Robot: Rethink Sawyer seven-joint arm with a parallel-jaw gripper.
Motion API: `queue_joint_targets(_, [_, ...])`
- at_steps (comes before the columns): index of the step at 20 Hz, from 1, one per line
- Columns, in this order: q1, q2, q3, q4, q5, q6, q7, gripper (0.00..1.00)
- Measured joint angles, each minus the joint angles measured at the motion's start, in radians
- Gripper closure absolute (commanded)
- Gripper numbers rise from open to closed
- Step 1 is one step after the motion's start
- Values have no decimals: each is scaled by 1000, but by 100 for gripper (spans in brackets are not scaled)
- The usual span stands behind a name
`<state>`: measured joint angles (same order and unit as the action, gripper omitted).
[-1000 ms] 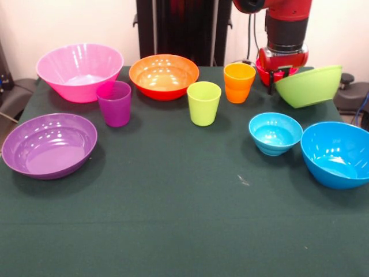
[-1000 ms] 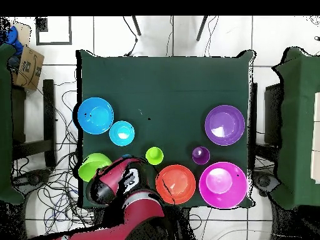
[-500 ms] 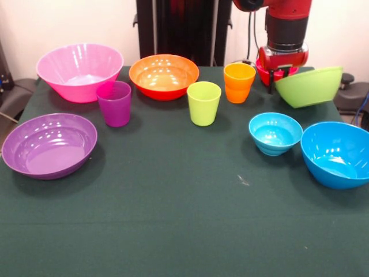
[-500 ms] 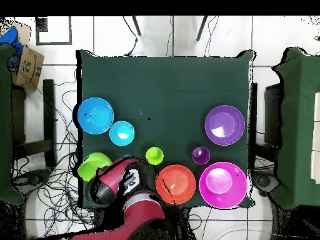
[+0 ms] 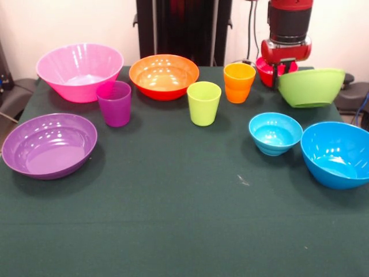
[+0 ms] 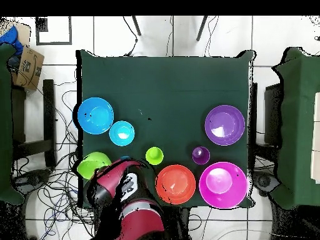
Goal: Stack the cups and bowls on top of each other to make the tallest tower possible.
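One camera sits low at the table's (image 5: 173, 231) edge across from the arm (image 5: 287, 34), looking level over the green cloth at close range, so bare cloth fills most of the frame's lower half and the wall closes off the back. The other hangs high above and looks straight down, far enough to take in the whole table (image 6: 169, 87), the tiled floor (image 6: 169, 37) around it and neighbouring furniture. Both share the tabletop and everything on it, but turned half round: the big blue bowl (image 5: 337, 153) at right in the front view lies at left (image 6: 95, 115) from overhead
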<state>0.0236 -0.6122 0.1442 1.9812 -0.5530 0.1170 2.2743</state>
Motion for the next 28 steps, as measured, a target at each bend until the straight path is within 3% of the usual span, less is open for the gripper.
queue_joint_targets(9, [-15, -34, 1, 7, 9, 1, 0, 100])
queue_joint_targets(28, [-148, -80, 58, 10, 45, 114, 0, 100])
